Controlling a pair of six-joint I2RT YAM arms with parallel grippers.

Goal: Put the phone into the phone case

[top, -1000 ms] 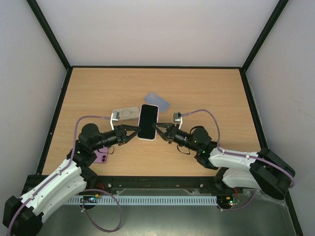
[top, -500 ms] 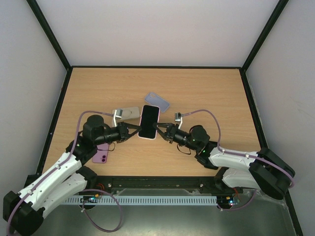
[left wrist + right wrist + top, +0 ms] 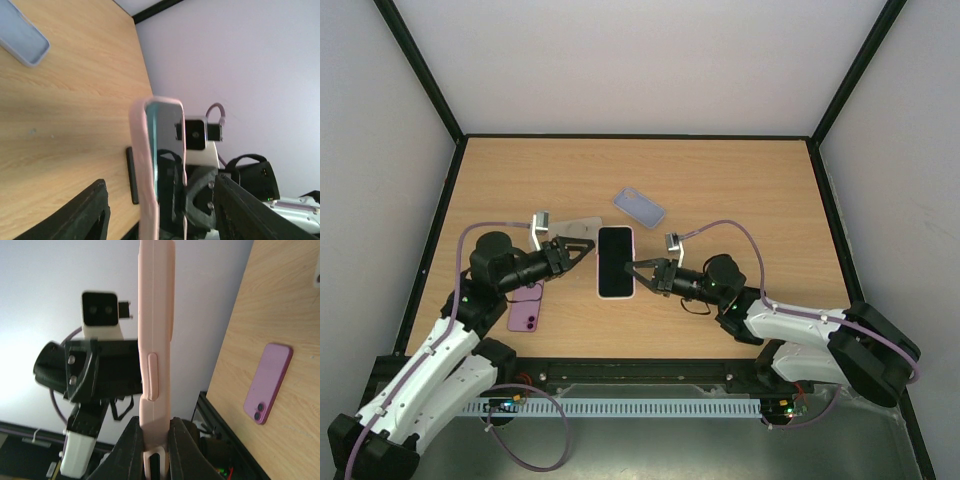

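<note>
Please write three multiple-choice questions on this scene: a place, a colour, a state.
1. Where does the purple phone lie? A) on the table, beside the left arm B) at the far right corner C) in the right jaws
2. Which colour is the case around the held phone? A) black B) pink C) green
3. How do the right jaws stand? A) wide open B) shut on the held phone C) out of view
Answers: 1 A, it lies flat near that arm; 2 B, a pink rim frames the screen; 3 B, they pinch its edge.
</note>
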